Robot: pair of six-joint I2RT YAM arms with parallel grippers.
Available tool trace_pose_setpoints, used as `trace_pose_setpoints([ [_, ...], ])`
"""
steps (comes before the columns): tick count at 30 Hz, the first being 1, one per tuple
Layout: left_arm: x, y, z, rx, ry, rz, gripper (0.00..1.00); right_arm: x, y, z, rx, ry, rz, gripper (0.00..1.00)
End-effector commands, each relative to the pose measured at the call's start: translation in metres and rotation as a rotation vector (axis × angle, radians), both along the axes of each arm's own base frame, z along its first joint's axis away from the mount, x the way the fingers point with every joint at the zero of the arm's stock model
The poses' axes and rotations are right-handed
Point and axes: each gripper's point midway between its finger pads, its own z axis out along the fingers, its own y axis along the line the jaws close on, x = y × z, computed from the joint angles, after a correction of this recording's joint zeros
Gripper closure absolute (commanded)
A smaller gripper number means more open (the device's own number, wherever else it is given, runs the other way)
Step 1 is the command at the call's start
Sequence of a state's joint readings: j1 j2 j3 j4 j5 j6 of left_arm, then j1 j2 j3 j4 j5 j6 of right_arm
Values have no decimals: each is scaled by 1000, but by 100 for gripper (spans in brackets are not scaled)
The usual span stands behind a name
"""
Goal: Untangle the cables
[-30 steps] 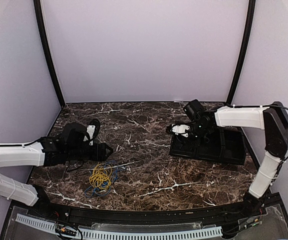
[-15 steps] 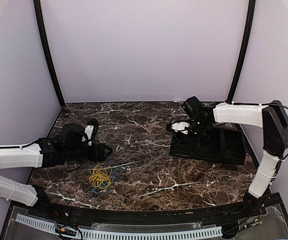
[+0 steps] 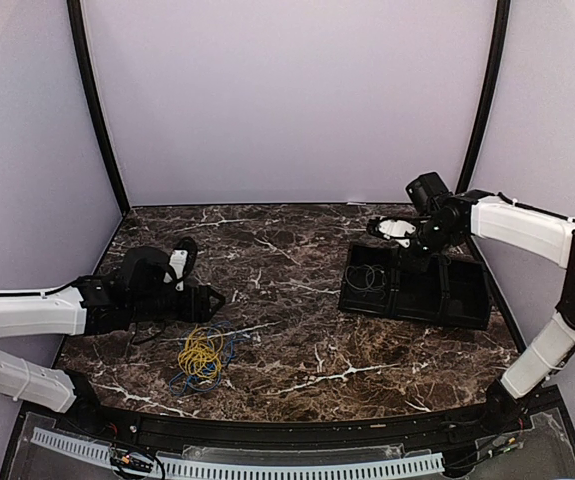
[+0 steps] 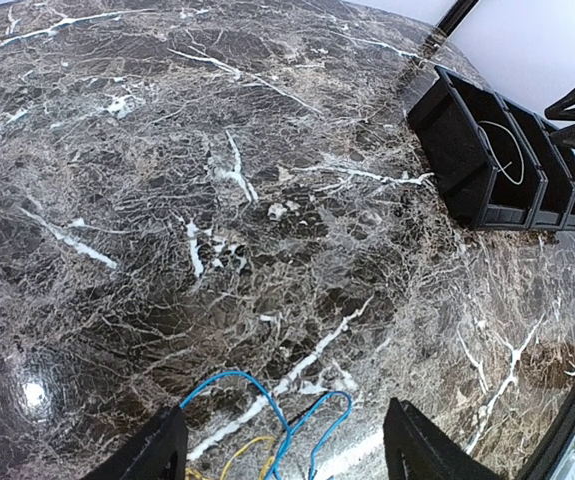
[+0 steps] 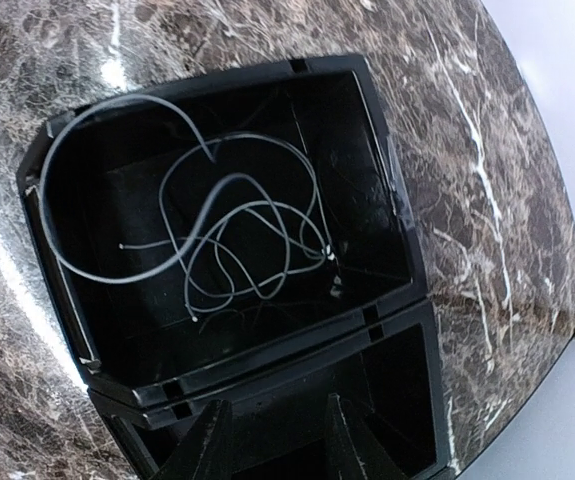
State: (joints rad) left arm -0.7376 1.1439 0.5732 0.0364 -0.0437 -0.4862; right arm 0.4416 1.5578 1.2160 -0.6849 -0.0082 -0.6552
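A tangle of yellow cable and blue cable lies on the marble table near the front left. My left gripper is open and empty just behind this tangle. In the left wrist view the blue loops and a bit of yellow cable lie between the spread fingers of the left gripper. A pale grey cable lies loosely coiled in the left compartment of the black tray. My right gripper is open and empty, above the tray's middle compartment.
The black tray has several compartments side by side and also shows in the left wrist view. The marble table ends at purple walls behind and at both sides. A black rail runs along the near edge.
My right gripper has risen and swung right and back, away from the tray's left compartment, where the grey cable now shows. The left arm has hardly moved.
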Motion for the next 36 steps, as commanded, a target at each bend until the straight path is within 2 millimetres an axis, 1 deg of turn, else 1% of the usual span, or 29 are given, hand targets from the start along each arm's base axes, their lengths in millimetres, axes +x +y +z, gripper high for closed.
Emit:
trace_pose_setpoints([
  [1,2,-2,2,-17,-5,-3,30,7,-15,-9,55,44,-86,67],
  [4,2,-2,0,-13,-2,-3,30,14,-28,-17,53,54,-135,70],
  [10,3,-2,-2,-12,-3,-1,30,28,-56,-47,-54,57,-212,74],
  [13,4,-5,-4,-16,1,-6,30,40,-60,-57,-96,50,-224,75],
  [16,4,-7,-8,-9,9,-18,30,57,-56,-60,-102,28,-214,76],
  [17,4,-7,-9,-4,10,-20,30,66,-53,-60,-100,12,-205,76],
  [18,4,-8,-9,-4,9,-24,30,70,-50,-60,-98,6,-189,75],
  [21,3,-7,-11,2,8,-30,30,87,-32,-57,-79,-37,-124,74],
  [23,2,-5,-13,6,9,-26,30,93,-15,-51,-80,-63,-91,73],
  [28,1,2,-18,34,19,-6,30,89,41,-43,-58,-89,19,73],
  [31,1,9,-19,51,19,22,30,88,55,-39,-57,-65,26,73],
  [34,1,17,-18,63,23,54,30,87,60,-17,-35,-64,22,73],
  [36,0,25,-21,80,35,81,30,78,68,7,-14,-82,38,72],
])
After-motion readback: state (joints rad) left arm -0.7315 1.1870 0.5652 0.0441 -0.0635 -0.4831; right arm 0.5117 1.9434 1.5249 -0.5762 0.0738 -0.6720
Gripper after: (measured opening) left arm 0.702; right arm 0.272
